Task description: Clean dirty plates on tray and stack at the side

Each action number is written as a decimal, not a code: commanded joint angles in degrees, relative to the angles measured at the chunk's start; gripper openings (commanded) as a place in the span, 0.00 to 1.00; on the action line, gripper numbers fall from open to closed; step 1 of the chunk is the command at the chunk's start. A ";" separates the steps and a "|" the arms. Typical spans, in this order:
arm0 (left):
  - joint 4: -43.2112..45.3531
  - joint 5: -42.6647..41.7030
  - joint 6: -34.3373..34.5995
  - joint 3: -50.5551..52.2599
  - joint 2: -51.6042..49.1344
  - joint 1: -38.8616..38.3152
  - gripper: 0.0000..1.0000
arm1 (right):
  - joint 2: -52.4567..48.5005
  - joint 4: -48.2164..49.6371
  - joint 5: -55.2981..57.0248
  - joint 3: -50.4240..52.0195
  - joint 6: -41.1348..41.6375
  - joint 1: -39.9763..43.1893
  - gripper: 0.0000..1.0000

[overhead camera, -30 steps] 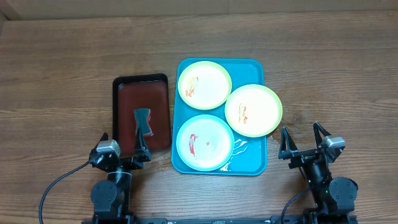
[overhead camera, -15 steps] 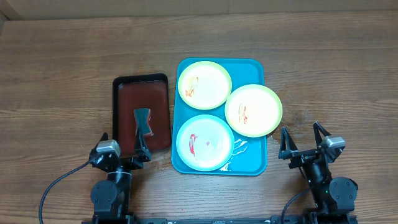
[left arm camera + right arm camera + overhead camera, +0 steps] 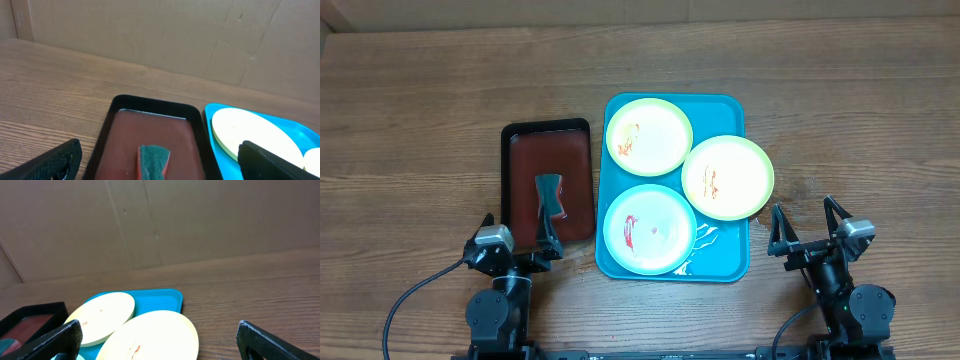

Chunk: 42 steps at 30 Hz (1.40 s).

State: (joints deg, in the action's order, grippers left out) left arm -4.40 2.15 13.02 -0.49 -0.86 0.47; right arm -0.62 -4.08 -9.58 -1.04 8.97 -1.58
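Note:
Three plates lie on the turquoise tray. A yellow-green plate is at the tray's far left, and it also shows in the left wrist view. A second yellow-green plate overhangs the tray's right rim. A pale blue-green plate is at the near left. All have red-orange smears. My left gripper is open and empty at the near end of the black tray. My right gripper is open and empty well above the bare table right of the turquoise tray.
A black tray with a red-brown inside lies left of the turquoise tray. A green sponge with an orange underside lies in it, also in the left wrist view. A cardboard wall stands behind the table.

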 commanded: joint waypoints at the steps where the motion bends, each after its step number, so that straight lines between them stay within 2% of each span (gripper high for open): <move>1: 0.17 -0.31 -1.27 0.22 0.52 0.04 1.00 | 0.37 0.35 0.55 0.57 0.04 0.00 1.00; 42: 0.17 -0.31 -1.27 0.22 0.52 0.04 1.00 | 0.37 0.35 0.55 0.57 0.04 0.00 1.00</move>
State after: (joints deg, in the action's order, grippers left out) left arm -4.38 2.13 13.02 -0.49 -0.86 0.47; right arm -0.62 -4.08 -9.61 -1.04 8.97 -1.58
